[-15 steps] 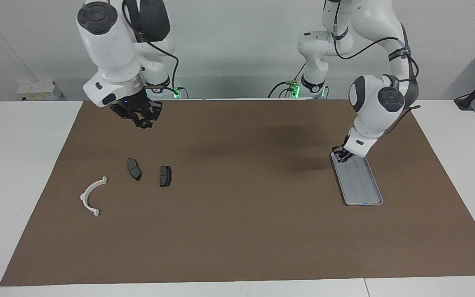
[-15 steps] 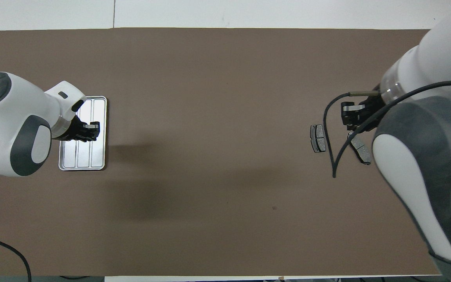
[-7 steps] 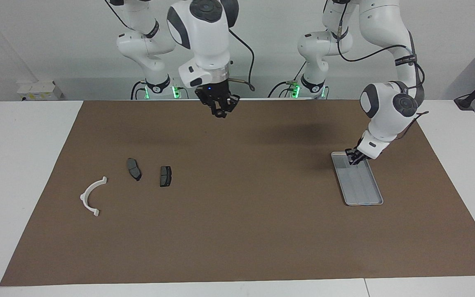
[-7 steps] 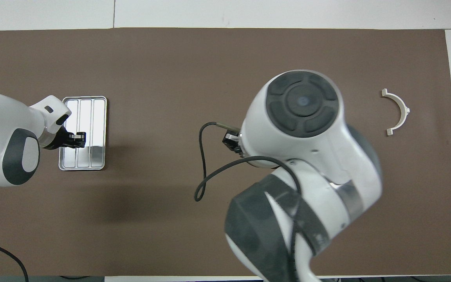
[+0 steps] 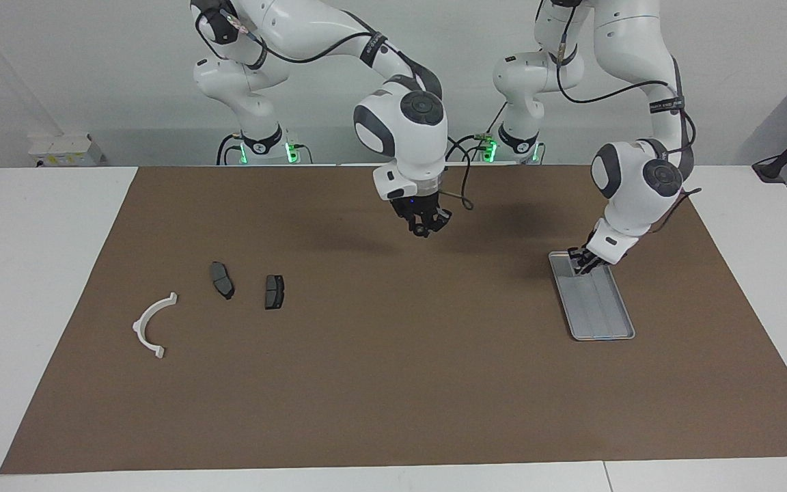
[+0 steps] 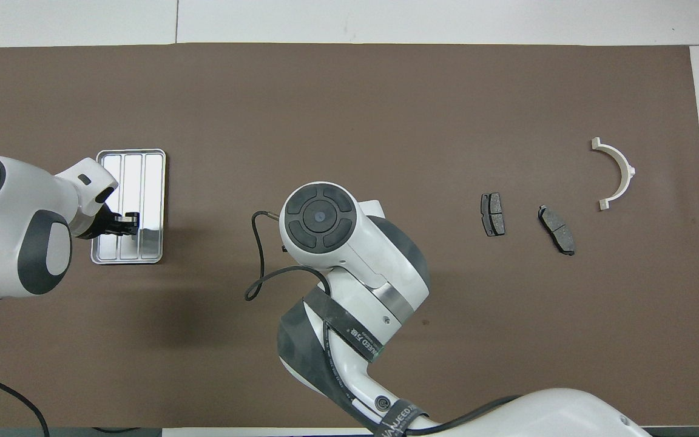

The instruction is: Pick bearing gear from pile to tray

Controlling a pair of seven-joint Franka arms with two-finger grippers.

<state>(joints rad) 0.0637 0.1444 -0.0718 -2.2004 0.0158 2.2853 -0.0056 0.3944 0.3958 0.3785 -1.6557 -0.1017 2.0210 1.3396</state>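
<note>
Two grippers are busy: the right gripper (image 5: 425, 229) hangs over the middle of the mat, maybe carrying a part toward the tray (image 5: 609, 324) (I cannot tell its grip), the left gripper (image 5: 581, 264) sits low on the tray, and the pile (image 5: 246, 285) lies toward the right arm's end.

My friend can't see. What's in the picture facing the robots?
The right gripper hangs above the brown mat, midway between the parts and the tray. The left gripper is low over the tray.
</note>
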